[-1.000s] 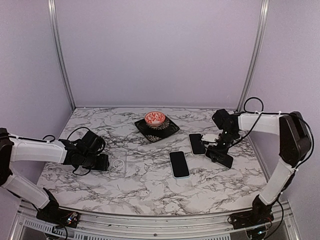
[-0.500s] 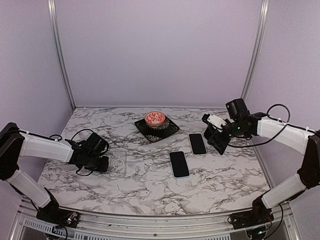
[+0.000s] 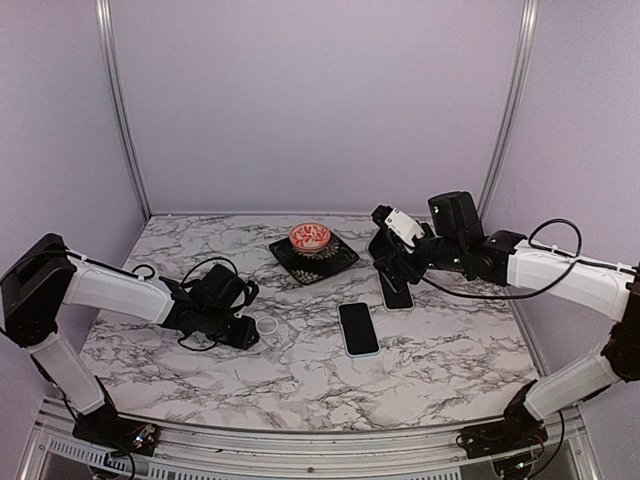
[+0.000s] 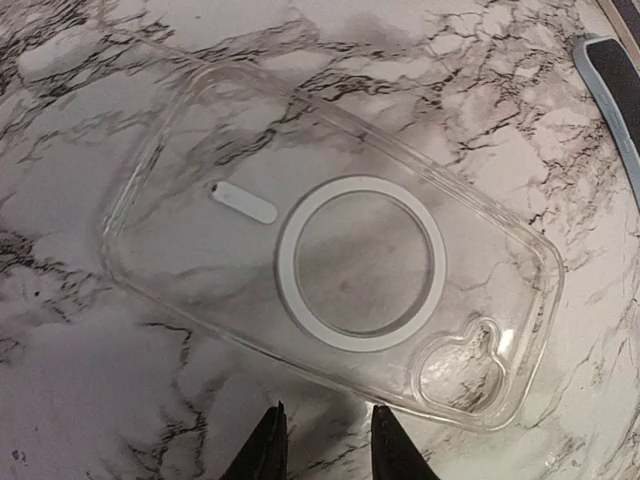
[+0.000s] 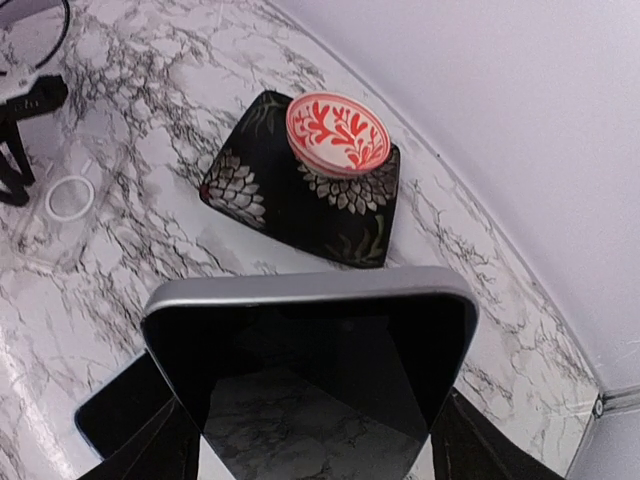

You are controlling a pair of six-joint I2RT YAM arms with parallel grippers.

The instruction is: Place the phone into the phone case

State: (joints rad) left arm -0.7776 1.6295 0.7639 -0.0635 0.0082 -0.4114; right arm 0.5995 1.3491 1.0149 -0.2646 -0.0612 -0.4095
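Note:
The clear phone case (image 3: 268, 326) with a white ring lies flat on the marble, left of centre. In the left wrist view the case (image 4: 340, 250) sits just ahead of my left gripper (image 4: 328, 440), whose jaws stand narrowly apart with only marble between them. The right-hand fingertip (image 4: 392, 445) is at the case's near edge. In the top view the left gripper (image 3: 247, 335) is low on the table beside the case. My right gripper (image 3: 392, 250) hovers above the table, shut on a silver-edged phone (image 5: 310, 340) with a dark screen.
Two other dark-screened phones lie flat: one mid-table (image 3: 358, 328), one under the right gripper (image 3: 397, 292). A black floral plate (image 3: 335, 262) carrying a red-and-white bowl (image 3: 310, 236) stands at the back. Purple walls close the back and sides.
My left gripper has slid right along the table with its jaws narrowing, and the case has shifted right with it. The right arm has lifted the phone and swung it left toward the middle.

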